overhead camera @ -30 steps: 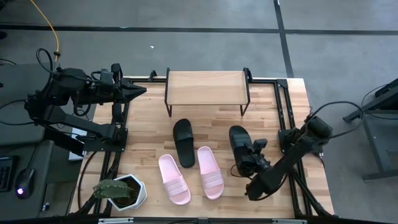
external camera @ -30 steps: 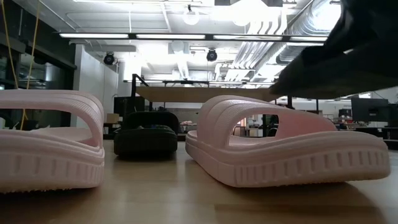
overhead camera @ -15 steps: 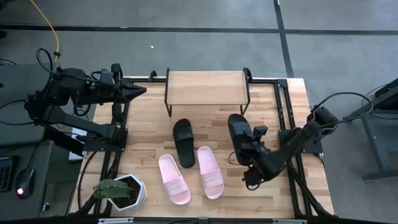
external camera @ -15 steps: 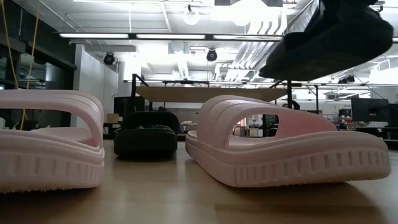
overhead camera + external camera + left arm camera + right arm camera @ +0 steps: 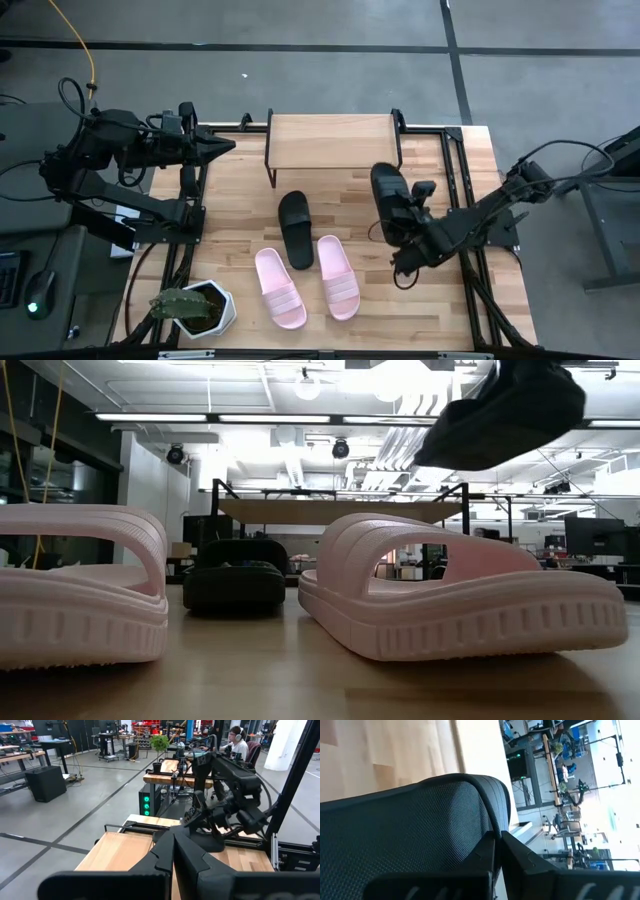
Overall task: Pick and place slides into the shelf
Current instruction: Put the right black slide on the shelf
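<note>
The shelf (image 5: 330, 142) stands on thin black legs at the table's far middle. In front of it one black slide (image 5: 295, 230) lies sole-down on the table. Two pale pink slides (image 5: 279, 288) (image 5: 338, 276) lie side by side nearer the front edge. A second black slide (image 5: 388, 195) hangs in the air to the right of them, just short of the shelf's right end. My right gripper (image 5: 408, 226) is shut on it. My left gripper (image 5: 218, 147) is shut on nothing, raised above the table's far left part. My right gripper pinches the black slide between its two fingers, at the rim of its sole as far as the wrist view shows. The fingers come from the table's near right, slanting down. The slide (image 5: 505, 410) hangs clear of the table, tilted.
A potted plant (image 5: 195, 308) stands at the near left corner. Black frame rails (image 5: 455, 200) run along the table's left and right sides. A person (image 5: 239, 742) sits at a desk far behind the table.
My right gripper has risen and gone toward the far edge and the shelf, staying shut. The black slide has gone with it, higher above the table and closer to the shelf's right end.
</note>
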